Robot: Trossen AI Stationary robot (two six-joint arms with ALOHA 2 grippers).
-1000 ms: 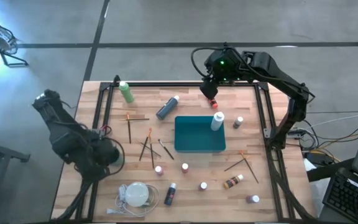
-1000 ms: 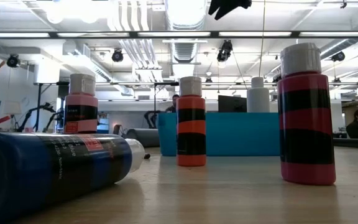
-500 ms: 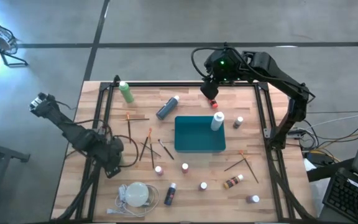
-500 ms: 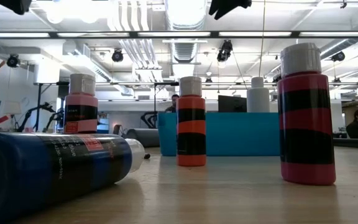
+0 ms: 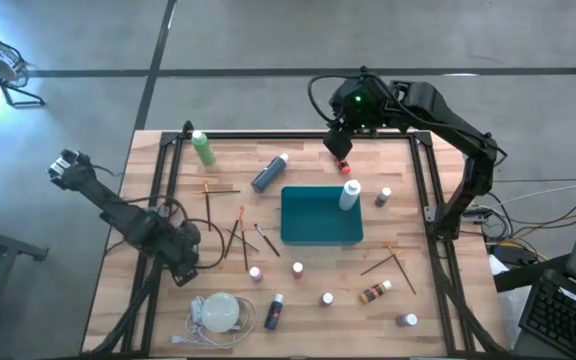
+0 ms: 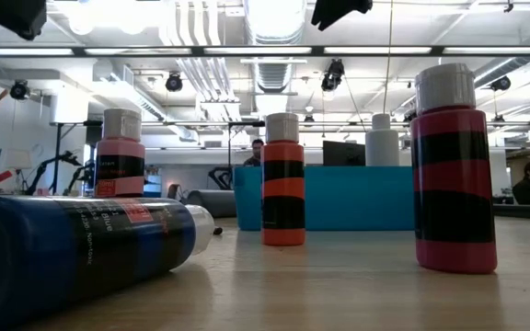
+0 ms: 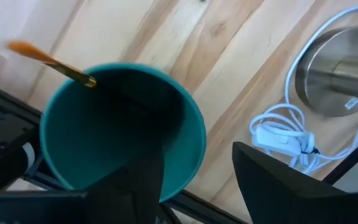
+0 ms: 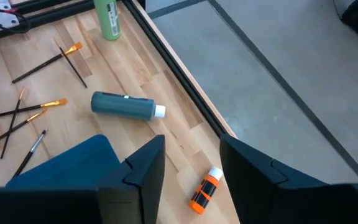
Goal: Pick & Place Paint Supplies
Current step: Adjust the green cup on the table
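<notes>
A: Since you asked about grips: right gripper (image 8: 191,149) has its fingers spread with nothing between them. It hangs over the table's (image 5: 418,300) far edge, right of centre.
B: What's under it?
A: Orange bottle (image 8: 205,190), lying on its side just inside that edge, not touched. Next out, a white bottle (image 5: 350,194) stands at the teal tray's (image 5: 288,215) far right corner. The tray sits mid-table.
B: Left side?
A: Left gripper (image 7: 194,158) is released too and carries nothing. It sits near the left edge, over a teal cup (image 7: 67,130) with one orange-tipped brush (image 7: 48,59) leaning in it.
B: Anything beside the cup?
A: White disc (image 7: 337,74) with its cord, toward the near left corner.
B: Remaining supplies?
A: Loose brushes (image 5: 238,235) lie between the left gripper and the tray, with another pair (image 5: 393,262) toward the right edge. Grey-blue bottle (image 5: 269,172) lies on its side beyond the tray, green bottle (image 5: 203,147) at the far left corner. Small bottles (image 5: 298,269) are scattered along the near edge.
</notes>
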